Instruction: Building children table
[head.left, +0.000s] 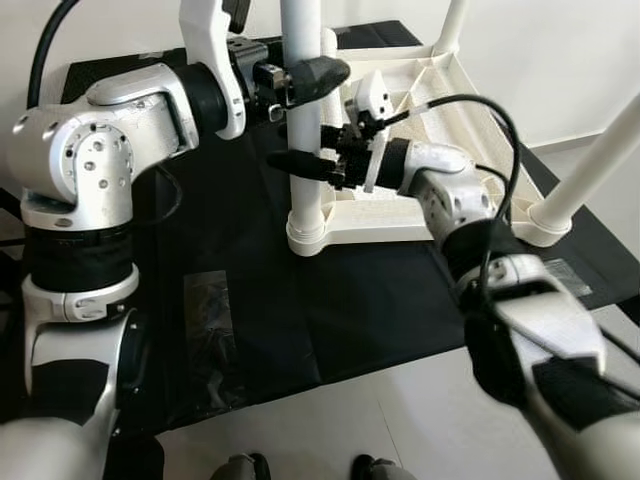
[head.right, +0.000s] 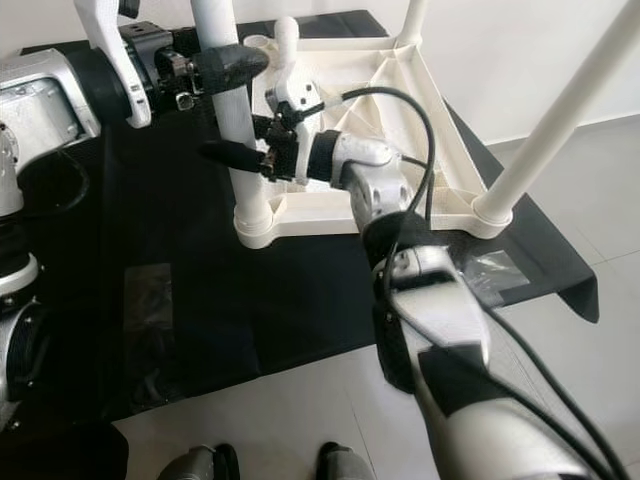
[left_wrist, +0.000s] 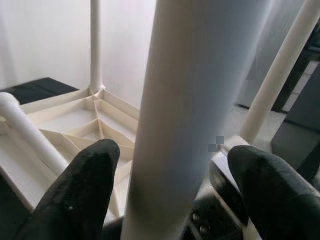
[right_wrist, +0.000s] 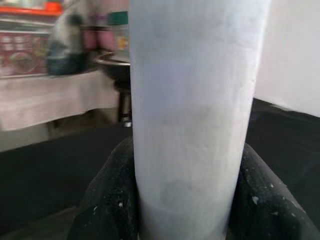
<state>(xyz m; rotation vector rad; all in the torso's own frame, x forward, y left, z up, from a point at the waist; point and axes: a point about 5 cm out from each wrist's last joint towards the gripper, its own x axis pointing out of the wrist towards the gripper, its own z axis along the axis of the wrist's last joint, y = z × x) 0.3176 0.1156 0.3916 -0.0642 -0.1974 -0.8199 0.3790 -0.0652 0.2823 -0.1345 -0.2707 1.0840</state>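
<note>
Right pincer (head.left: 300, 165) clamps white leg (head.left: 303, 110) low, left pincer (head.left: 300, 78) straddles it higher, fingers apart, over upturned table (head.left: 440, 90).

head views bright, even daylight, sharp | my forearms soft up close | black mat (head.left: 300, 300) shows mild sheen, soft shadows | my right wrist view: white leg (right_wrist: 192, 120) near, background blurred | my left wrist view backlit, fingertips (left_wrist: 80, 200) soft
</note>
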